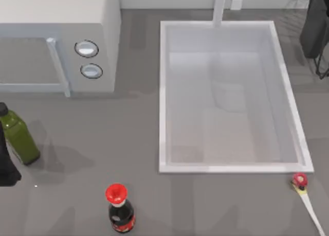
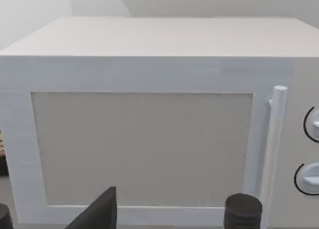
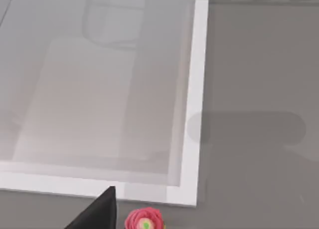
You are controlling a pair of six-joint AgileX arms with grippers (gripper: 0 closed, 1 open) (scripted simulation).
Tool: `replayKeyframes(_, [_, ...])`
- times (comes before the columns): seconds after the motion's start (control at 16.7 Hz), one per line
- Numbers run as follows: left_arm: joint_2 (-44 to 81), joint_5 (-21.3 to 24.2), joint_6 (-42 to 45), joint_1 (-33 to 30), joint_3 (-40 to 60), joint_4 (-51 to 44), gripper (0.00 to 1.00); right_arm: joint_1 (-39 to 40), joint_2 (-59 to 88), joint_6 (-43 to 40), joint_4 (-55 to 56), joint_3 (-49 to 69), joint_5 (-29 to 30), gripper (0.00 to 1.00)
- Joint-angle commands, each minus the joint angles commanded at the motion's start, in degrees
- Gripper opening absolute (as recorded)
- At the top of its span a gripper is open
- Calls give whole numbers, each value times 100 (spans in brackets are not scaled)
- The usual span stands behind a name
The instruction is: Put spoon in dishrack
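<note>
Spoon lies flat on the counter just off the sink basin's near right corner, handle running toward the table's near edge, slanting a little right; it's thin and low, so a grasp from the right gripper hovering by the red head could skid it or pinch the counter, and I can't tell how far its fingers are spread. Basin is empty; dishrack sits well apart at far right, so a long carry. Left gripper is parked facing the microwave, nothing held.

The spoon runs off the top view's lower right edge, its handle end unseen. The dishrack is cut by the right edge. The microwave is cropped left.
</note>
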Motion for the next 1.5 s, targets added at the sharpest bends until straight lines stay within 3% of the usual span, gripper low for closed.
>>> replayKeyframes(0.42, [0, 0, 0, 0, 0, 0, 100, 891, 3581, 511, -2477, 1989, -43, 100])
replayKeyframes(0.72, [0, 0, 0, 0, 0, 0, 100, 1217, 4595, 674, -3321, 2749, -14, 100])
replayKeyframes(1.14, [0, 0, 0, 0, 0, 0, 100, 1208, 4655, 671, -3250, 2701, -14, 100])
replayKeyframes(1.5, [0, 0, 0, 0, 0, 0, 100, 1231, 5373, 694, -1674, 1900, -13, 100])
